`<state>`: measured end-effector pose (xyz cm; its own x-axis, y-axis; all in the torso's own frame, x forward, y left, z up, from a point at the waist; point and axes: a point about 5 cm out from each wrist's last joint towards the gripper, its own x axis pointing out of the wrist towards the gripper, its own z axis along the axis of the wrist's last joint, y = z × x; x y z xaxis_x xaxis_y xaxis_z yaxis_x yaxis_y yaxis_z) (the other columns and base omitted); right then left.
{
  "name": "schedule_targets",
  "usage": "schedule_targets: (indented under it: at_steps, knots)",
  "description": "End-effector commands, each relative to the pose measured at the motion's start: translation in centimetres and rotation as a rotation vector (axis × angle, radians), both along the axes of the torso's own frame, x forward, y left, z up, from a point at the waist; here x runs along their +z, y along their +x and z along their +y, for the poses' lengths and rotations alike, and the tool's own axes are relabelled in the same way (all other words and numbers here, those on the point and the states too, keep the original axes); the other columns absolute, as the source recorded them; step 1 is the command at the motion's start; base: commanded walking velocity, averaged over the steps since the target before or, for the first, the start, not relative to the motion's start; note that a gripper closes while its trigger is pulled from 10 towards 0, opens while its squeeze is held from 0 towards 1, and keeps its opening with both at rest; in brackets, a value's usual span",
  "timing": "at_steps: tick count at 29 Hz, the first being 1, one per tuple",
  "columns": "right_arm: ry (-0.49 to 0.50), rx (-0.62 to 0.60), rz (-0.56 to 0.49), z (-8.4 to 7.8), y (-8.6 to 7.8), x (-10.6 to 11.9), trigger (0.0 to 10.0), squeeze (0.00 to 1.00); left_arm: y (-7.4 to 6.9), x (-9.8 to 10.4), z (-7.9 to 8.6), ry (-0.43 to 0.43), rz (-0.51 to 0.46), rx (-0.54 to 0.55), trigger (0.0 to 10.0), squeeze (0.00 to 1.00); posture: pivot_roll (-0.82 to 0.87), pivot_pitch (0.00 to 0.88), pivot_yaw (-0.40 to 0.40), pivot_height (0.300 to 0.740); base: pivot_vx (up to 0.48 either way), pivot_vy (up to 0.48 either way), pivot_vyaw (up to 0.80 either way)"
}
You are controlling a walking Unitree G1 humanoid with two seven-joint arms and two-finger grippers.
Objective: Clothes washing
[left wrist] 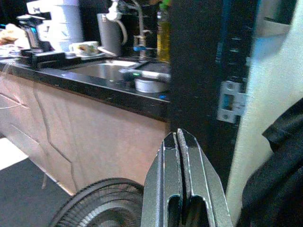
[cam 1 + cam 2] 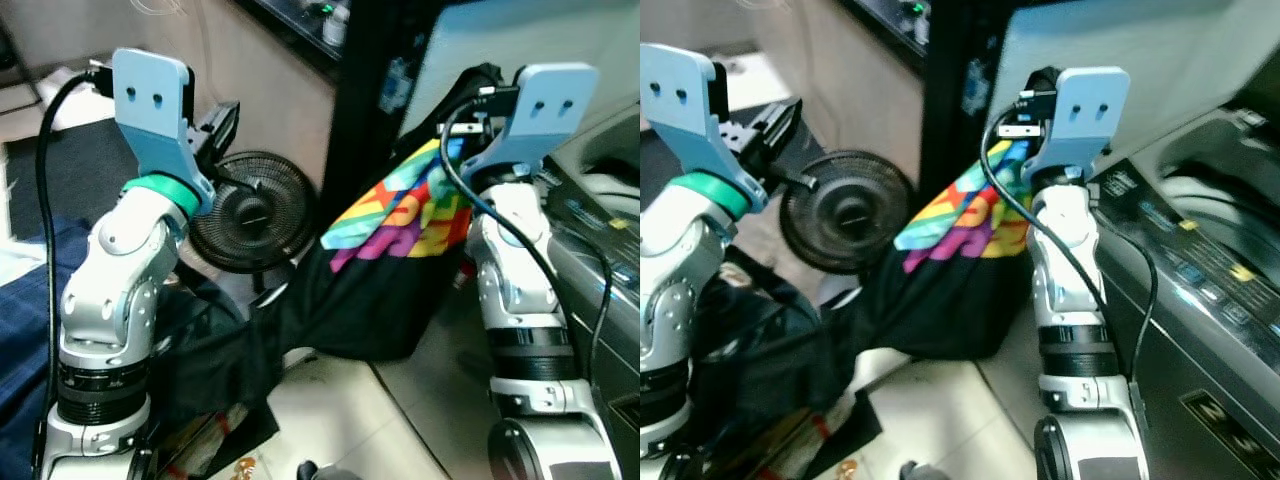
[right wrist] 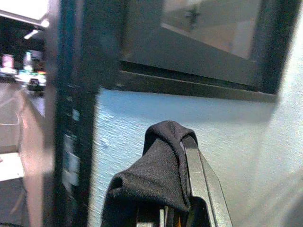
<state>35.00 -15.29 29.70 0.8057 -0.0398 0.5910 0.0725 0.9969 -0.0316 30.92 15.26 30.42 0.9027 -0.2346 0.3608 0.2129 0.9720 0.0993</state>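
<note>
A black T-shirt [image 2: 370, 300] with a bright multicoloured print [image 2: 405, 210] hangs in the air, draping down toward the floor on my left. My right gripper [image 3: 182, 142] is raised high and shut on a fold of the black T-shirt [image 3: 156, 175]. My left gripper [image 1: 179, 137] is lifted in front of a black fan, its fingers pressed together with nothing between them. The top-loading washing machine [image 2: 1200, 270] stands at my right, its dark control panel beside the right arm.
A black floor fan [image 2: 252, 212] stands against a beige counter front [image 1: 80, 132]. A black door frame [image 1: 199, 71] rises behind the shirt. Dark blue cloth [image 2: 25, 330] lies at my far left. Pale floor tiles [image 2: 340, 410] show below the shirt.
</note>
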Motion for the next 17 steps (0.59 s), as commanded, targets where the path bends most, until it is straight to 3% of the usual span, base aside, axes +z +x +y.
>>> schedule_targets:
  at_steps: [1,17]
  knots:
    - [0.012,-0.004,-0.013,-0.2,-0.16,0.21,10.0,0.0,0.11,-0.08,-0.2,0.006,0.006,-0.006,10.0,0.0,0.06,0.05,-0.005,0.74,0.0,0.0,-0.8]
    - [0.02,0.017,-0.025,0.25,-0.23,0.54,10.0,0.0,0.08,0.09,-0.1,0.006,-0.006,0.0,10.0,0.0,0.06,0.041,-0.008,0.74,0.0,0.0,-0.8]
